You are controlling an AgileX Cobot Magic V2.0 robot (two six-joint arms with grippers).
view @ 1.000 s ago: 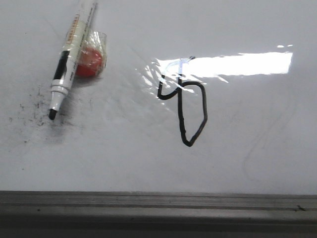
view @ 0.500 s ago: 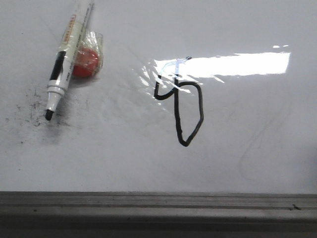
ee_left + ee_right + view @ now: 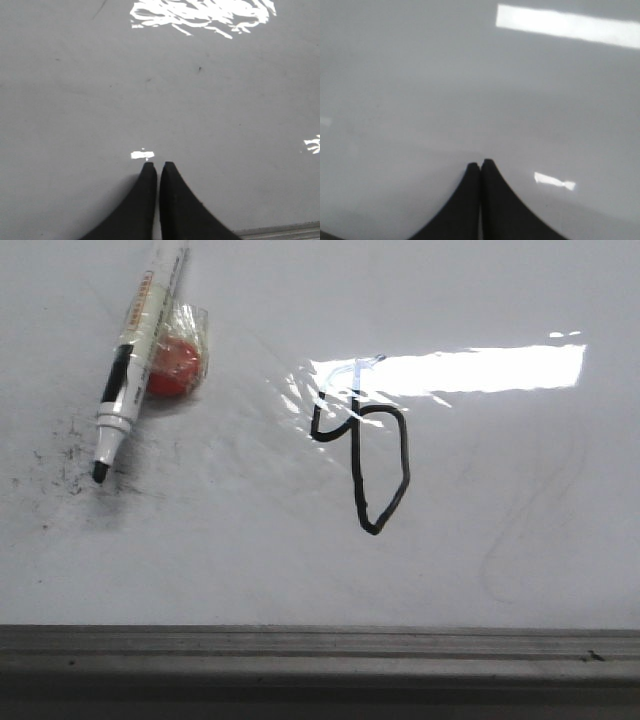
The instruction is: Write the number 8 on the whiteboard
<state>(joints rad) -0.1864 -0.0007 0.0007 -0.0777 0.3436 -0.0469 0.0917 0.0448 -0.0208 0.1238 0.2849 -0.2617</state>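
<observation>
The misshapen black marker number 8 (image 3: 365, 465) sits mid-way across the glossy white whiteboard (image 3: 500, 540), well clear of its grey grooved edge rail (image 3: 320, 655). An uncapped white marker pen (image 3: 132, 370) lies far left of it. Left gripper (image 3: 158, 167) and right gripper (image 3: 480, 164) are clenched, empty, over bare board.

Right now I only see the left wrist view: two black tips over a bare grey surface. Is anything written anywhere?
Observer: Yes. The front view shows the number 8 in thick black line on the whiteboard, misshapen, a hook joined to a pointed loop.
Operator: Where's the pen?
Observer: An uncapped marker lies at the far left, beside a red object in clear wrap.
Operator: Is the other tool holding something?
Observer: No. The right tool is shut on nothing, like the left tool.
</observation>
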